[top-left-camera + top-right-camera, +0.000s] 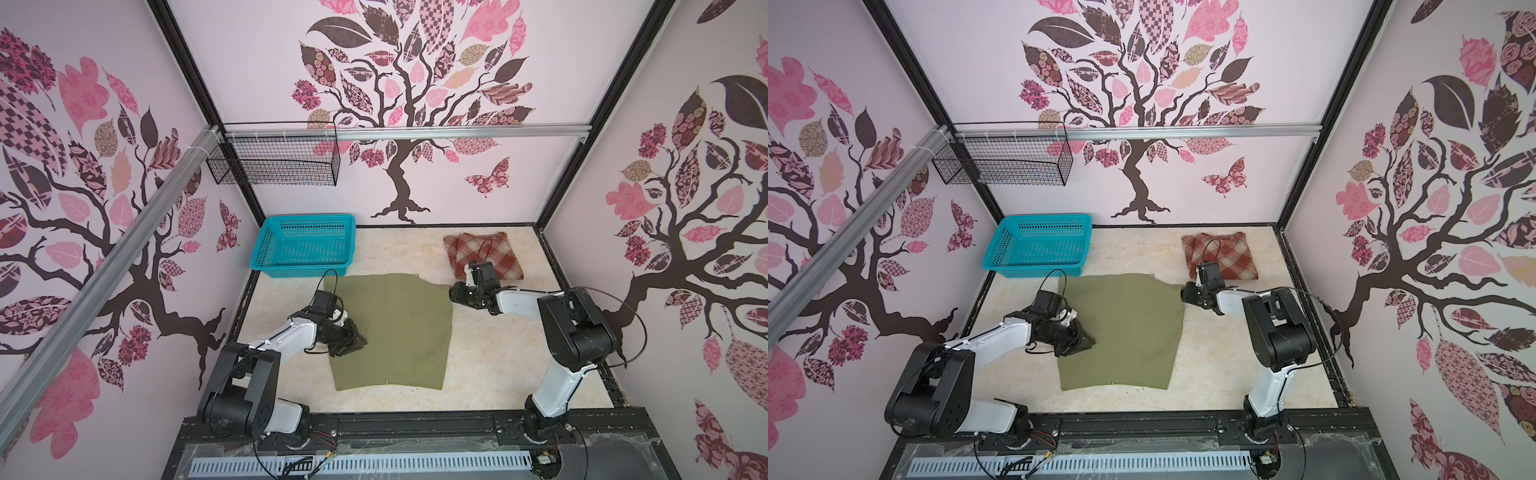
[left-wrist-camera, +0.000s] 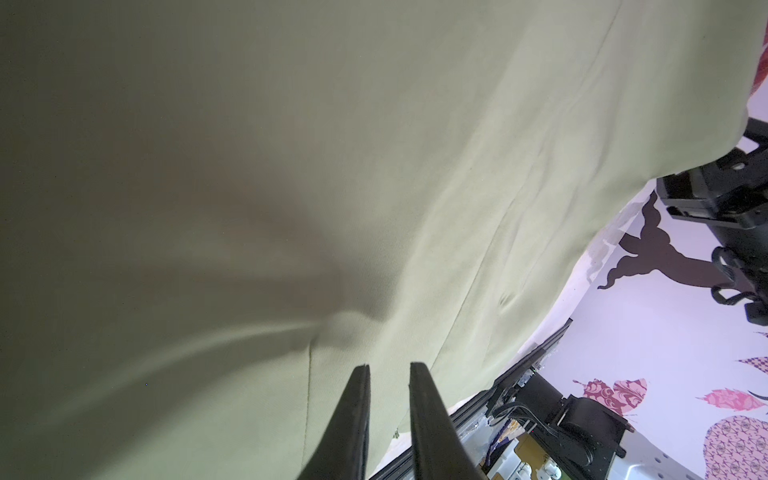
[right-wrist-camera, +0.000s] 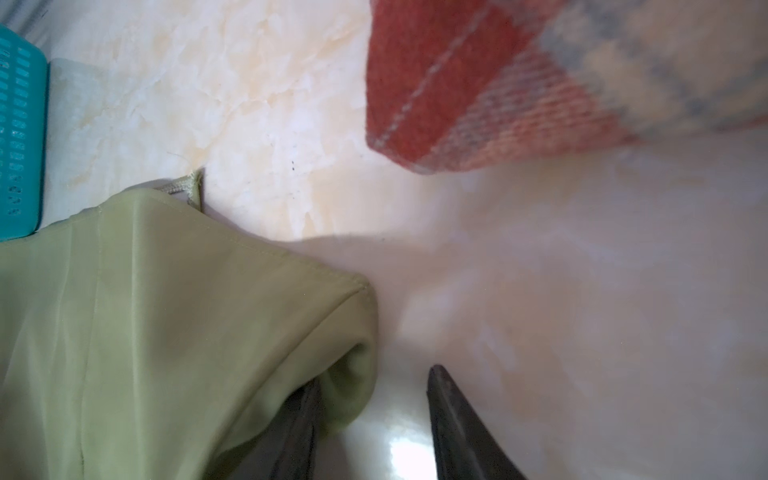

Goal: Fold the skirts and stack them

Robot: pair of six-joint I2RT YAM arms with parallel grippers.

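The olive-green skirt (image 1: 395, 332) (image 1: 1125, 332) lies spread flat in the middle of the table. The plaid skirt (image 1: 494, 249) (image 1: 1229, 253) sits folded at the back right. My left gripper (image 1: 359, 343) (image 1: 1088, 343) rests low over the green skirt's left edge. In the left wrist view its jaws (image 2: 388, 365) stand narrowly apart, with cloth (image 2: 291, 166) behind them and nothing seen between. My right gripper (image 1: 453, 293) (image 1: 1185, 293) is at the green skirt's back right corner. It is open (image 3: 374, 374), and the corner (image 3: 166, 332) is draped over one finger, the other bare above the table. The plaid skirt's edge (image 3: 498, 91) lies just beyond.
A turquoise plastic basket (image 1: 299, 270) (image 1: 1034, 268) (image 3: 16, 124) stands at the back left, close to the green skirt's far edge. A black wire basket (image 1: 274, 160) hangs on the back wall. Bare marble tabletop (image 1: 498, 365) shows to the right of the green skirt.
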